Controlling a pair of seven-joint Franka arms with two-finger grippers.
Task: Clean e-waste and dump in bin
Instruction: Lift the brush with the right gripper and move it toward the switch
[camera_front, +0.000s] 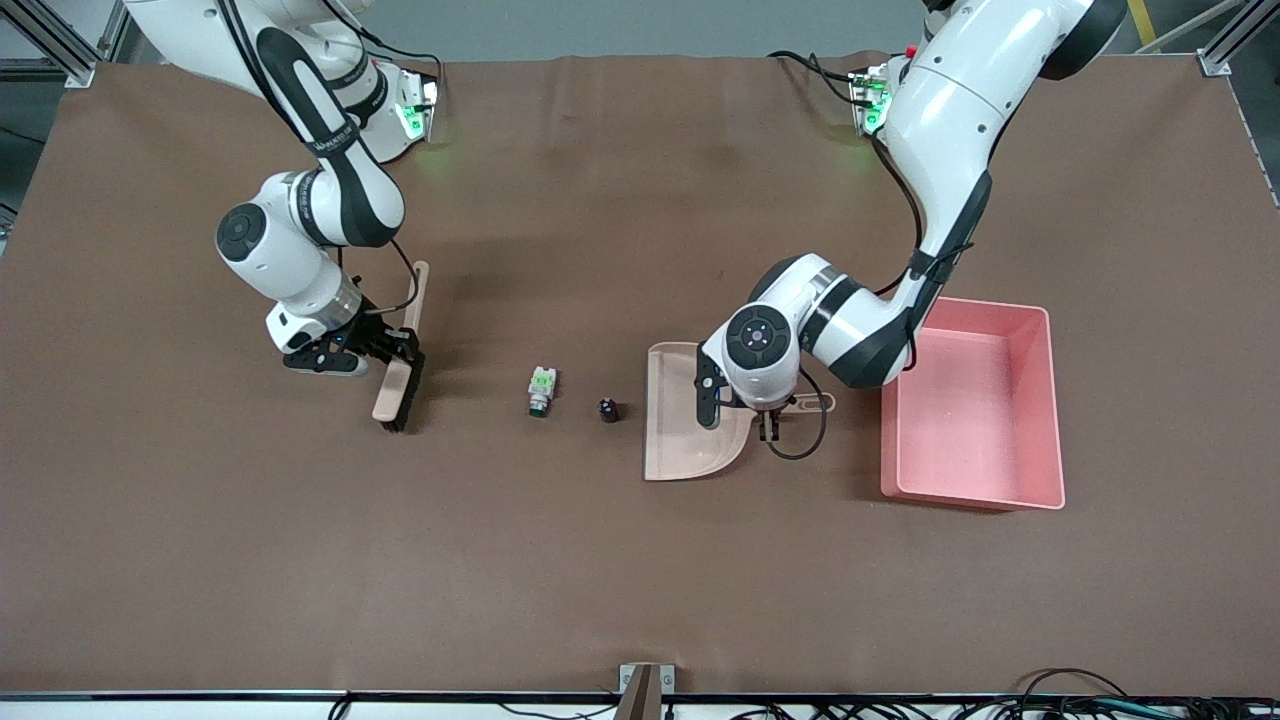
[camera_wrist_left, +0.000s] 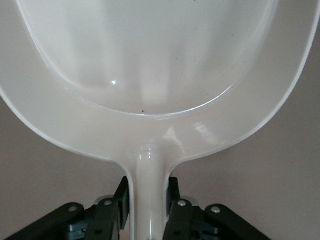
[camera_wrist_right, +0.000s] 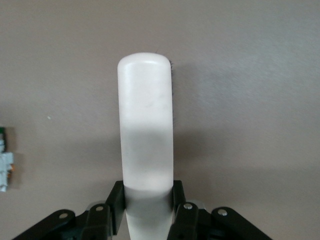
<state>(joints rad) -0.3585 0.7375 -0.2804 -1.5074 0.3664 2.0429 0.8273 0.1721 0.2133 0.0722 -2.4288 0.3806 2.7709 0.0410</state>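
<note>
White-green component (camera_front: 541, 389) and dark cylinder (camera_front: 608, 409) on table, between brush (camera_front: 401, 372) and dustpan (camera_front: 690, 420). Pink bin (camera_front: 975, 405) beside dustpan, toward left arm's end. Right gripper (camera_front: 398, 347) clamped on brush, left gripper (camera_front: 768, 422) pinching dustpan handle.

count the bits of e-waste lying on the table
2, both on the bare table between the brush and the dustpan: the white-and-green component toward the brush, the dark cylinder close to the dustpan's mouth. None shows in the pink bin.
</note>
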